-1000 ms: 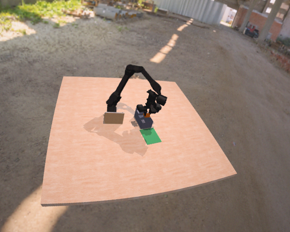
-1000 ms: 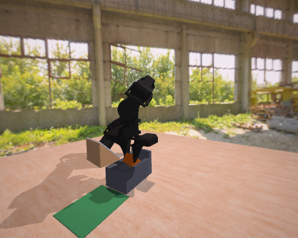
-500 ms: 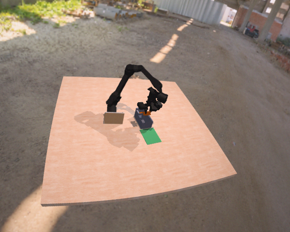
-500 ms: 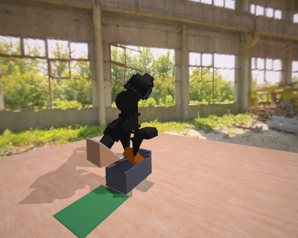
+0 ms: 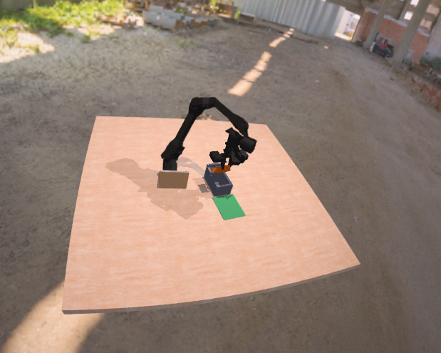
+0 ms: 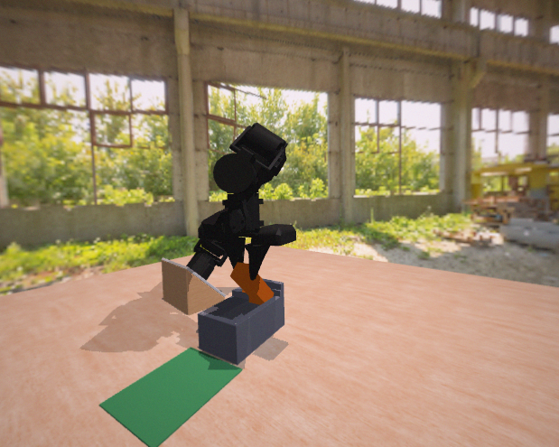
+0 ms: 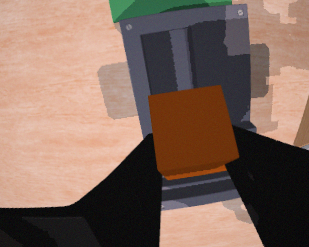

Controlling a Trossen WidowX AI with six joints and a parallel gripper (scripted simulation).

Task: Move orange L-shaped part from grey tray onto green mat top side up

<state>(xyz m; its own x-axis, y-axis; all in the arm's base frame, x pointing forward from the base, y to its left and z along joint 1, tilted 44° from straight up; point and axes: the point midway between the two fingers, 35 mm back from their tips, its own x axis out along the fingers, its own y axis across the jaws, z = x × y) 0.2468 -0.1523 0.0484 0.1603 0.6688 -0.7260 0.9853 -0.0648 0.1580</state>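
Pinching the orange L-shaped part [image 7: 192,131] by its raised end, the gripper [image 7: 194,165] is holding it tilted above the grey tray [image 6: 239,325], beside the green mat [image 6: 170,395].

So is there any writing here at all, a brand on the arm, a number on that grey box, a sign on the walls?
None can be read.
Black arm and gripper: no markings.
Grey tray, orange part, green mat, tan block: plain surfaces.
Yellow machinery and building walls in the background: too blurred to show any lettering.
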